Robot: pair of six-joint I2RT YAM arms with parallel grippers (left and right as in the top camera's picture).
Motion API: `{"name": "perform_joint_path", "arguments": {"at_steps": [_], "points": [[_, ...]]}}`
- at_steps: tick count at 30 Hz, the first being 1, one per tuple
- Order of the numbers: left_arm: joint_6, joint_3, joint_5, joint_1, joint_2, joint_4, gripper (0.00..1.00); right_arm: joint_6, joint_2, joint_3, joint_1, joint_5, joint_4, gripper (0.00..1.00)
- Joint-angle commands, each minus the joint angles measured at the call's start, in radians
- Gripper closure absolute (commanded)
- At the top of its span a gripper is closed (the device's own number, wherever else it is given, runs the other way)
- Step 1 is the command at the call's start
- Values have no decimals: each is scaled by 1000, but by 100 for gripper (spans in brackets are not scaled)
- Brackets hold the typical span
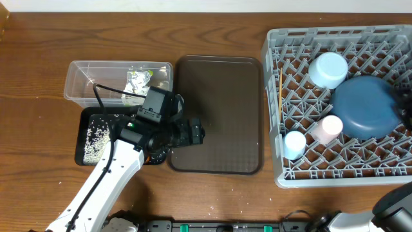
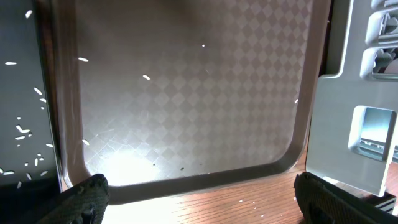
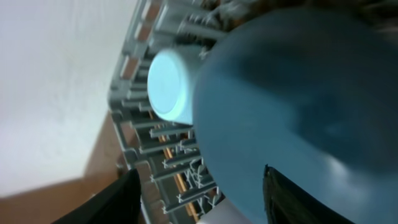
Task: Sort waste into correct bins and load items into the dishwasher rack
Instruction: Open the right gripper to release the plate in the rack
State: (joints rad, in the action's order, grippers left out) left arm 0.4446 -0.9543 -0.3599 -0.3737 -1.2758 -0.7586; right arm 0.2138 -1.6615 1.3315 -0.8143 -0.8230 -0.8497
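Note:
The grey dishwasher rack [image 1: 380, 169] at the right holds the blue plate [image 1: 364, 106], the white-blue bowl [image 1: 328, 69], the pink cup [image 1: 329, 127], the light blue cup [image 1: 295, 143] and a chopstick [image 1: 280, 84]. The clear tub [image 1: 84, 84] holds tissue and the wrapper [image 1: 136, 80]. The black tray [image 1: 87, 119] holds rice grains [image 1: 96, 138]. No carrot shows. My left gripper [image 1: 196, 132] is open and empty over the brown serving tray's near left part; its fingers [image 2: 199, 199] stand wide apart. My right gripper [image 3: 199, 193] is open and empty just over the blue plate [image 3: 286, 106], next to the bowl [image 3: 171, 84].
The brown serving tray [image 1: 225, 84] lies between the bins and the rack, with a few stray rice grains [image 2: 146, 77] on it. More grains lie on the wooden table by its near edge [image 2: 249, 200]. The rack's wall [image 2: 348, 124] stands close on the tray's right.

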Motion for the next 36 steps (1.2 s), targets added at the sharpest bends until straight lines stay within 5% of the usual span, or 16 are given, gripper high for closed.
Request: {"name": "perform_joint_path", "arguments": {"at_steps": [1,5,7,16,18,36], "points": [[-6,-21,9,4,-2,-2,3,-122,21,-4,97,60,2,40],[-6,-21,10,4,-2,-2,3,-196,21,-4,226,87,9,38],[-6,-21,10,4,-2,-2,3,-222,21,-4,299,166,8,28],[-6,-21,9,4,-2,-2,3,-230,21,-4,563,699,18,24],[-6,-21,9,4,-2,-2,3,-230,21,-4,588,838,13,1],[-6,-21,10,4,-2,-2,3,-230,21,-4,608,928,-6,1]]}}
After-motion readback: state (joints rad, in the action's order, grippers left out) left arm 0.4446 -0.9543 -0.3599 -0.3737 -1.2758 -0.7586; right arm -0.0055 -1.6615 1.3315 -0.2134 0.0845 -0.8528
